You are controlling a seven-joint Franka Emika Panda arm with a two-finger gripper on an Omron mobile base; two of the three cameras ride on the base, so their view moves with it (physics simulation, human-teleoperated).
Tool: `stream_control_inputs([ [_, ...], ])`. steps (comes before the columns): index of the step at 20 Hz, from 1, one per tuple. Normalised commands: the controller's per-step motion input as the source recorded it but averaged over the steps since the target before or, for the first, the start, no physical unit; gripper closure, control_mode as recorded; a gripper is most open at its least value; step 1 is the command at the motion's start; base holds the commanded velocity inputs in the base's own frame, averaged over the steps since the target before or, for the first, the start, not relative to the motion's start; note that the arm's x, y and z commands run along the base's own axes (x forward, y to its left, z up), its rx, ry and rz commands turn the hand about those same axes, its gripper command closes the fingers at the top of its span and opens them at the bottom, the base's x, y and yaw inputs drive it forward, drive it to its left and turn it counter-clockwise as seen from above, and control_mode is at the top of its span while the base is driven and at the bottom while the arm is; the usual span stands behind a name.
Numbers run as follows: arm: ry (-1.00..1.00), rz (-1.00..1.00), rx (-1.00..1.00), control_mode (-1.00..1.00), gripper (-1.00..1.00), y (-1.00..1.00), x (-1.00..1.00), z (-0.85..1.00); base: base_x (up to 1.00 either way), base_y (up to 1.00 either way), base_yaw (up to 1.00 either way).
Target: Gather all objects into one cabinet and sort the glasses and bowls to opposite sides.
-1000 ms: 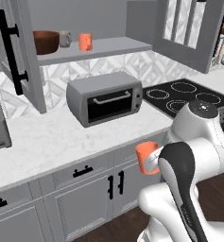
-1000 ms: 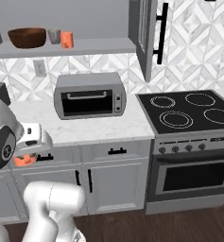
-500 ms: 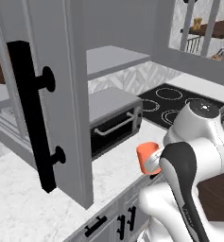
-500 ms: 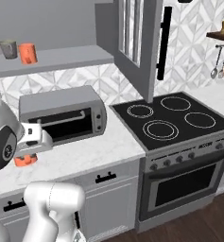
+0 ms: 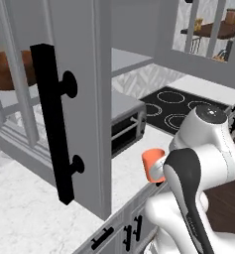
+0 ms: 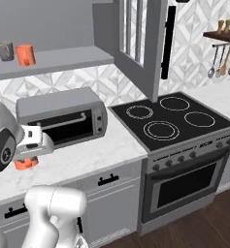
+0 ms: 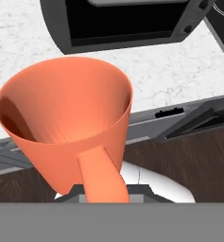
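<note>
1. Kitchen setting: a white marble counter (image 6: 94, 155) carries a toaster oven (image 6: 63, 121), with a black stove (image 6: 172, 121) beside it and a grey shelf (image 6: 58, 60) above.
2. Cabinet door (image 5: 74, 109): swung open, near the arm in the left base view, with a long black bar handle (image 5: 54, 124). Risk: the door could be struck by arm or mug during the lift, since it stands between the arm and the shelf.
3. Gripper (image 6: 29, 156): closed tight on the held mug (image 5: 153, 165), apparently by the handle, over the counter's front edge. Risk: a handle grip is judged loose against swinging; the held mug could twist or slip and fall to the floor.
4. Shelf mugs: an orange mug (image 6: 25, 54) and a grey mug (image 6: 5, 50) stand close together on the shelf. Risk: either could be knocked over when the held mug is set beside them.
5. Bowl (image 5: 12, 74): partly hidden behind the door bars, on the shelf. Risk: sorting fails if the held mug is placed on the bowl's side.
</note>
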Motion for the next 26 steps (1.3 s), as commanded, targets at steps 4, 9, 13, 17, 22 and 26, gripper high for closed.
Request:
stream_control_inputs([
  [4,0.00,0.00,0.00,1.00,1.00,0.00,0.00,0.00,-0.02,-0.02,0.36],
  [9,0.00,0.00,0.00,1.00,1.00,0.00,0.00,0.00,-0.10,0.03,0.69],
  [13,0.00,0.00,0.00,1.00,1.00,0.00,0.00,0.00,0.00,0.19,0.13],
  [17,0.00,0.00,0.00,1.00,1.00,0.00,0.00,0.00,0.17,-0.02,0.06],
  [22,0.00,0.00,0.00,1.00,1.00,0.00,0.00,0.00,0.75,0.03,0.00],
  [26,0.00,0.00,0.00,1.00,1.00,0.00,0.00,0.00,0.19,0.13,0.00],
])
